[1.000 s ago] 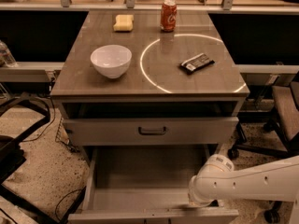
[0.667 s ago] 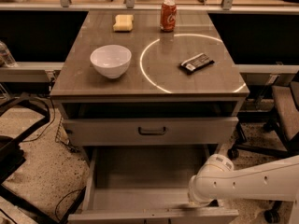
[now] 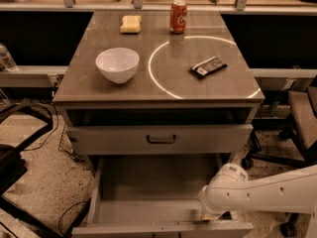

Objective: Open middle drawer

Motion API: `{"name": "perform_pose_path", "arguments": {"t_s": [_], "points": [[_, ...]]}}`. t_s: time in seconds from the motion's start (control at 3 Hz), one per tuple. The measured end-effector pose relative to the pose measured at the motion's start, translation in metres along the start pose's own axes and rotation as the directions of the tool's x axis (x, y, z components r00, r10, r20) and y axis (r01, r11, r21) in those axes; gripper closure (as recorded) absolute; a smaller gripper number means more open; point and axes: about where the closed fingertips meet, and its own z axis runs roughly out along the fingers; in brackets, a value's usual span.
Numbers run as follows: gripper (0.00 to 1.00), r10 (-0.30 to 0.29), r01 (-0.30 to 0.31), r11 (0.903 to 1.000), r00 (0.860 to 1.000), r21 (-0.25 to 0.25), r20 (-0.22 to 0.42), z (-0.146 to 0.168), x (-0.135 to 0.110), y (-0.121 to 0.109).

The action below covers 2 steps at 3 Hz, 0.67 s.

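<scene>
The middle drawer (image 3: 148, 214) is pulled far out toward me below the cabinet's top drawer (image 3: 161, 139), and its grey-beige inside shows nothing in it. Its front panel (image 3: 163, 229) runs along the bottom edge of the view. My gripper (image 3: 208, 215) is at the end of the white arm (image 3: 267, 192) that comes in from the right. It sits low at the drawer's front right corner, just behind the front panel. The lowest drawer is hidden under the open one.
On the tabletop (image 3: 99, 90) stand a white bowl (image 3: 117, 64), a red soda can (image 3: 178, 16), a yellow sponge (image 3: 131, 24) and a dark snack bar (image 3: 208, 67). A chair (image 3: 302, 118) stands at the right, and black frames and cables (image 3: 20, 148) lie at the left.
</scene>
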Motion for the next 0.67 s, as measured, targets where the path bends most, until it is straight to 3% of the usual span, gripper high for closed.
{"name": "perform_pose_path", "arguments": {"t_s": [0.33,0.67], "points": [[0.00,0.000,0.000,1.0000,1.000,-0.002,0.000,0.0006,0.0000,0.0007],[0.00,0.000,0.000,1.0000,1.000,-0.002,0.000,0.0006,0.0000,0.0008]]}}
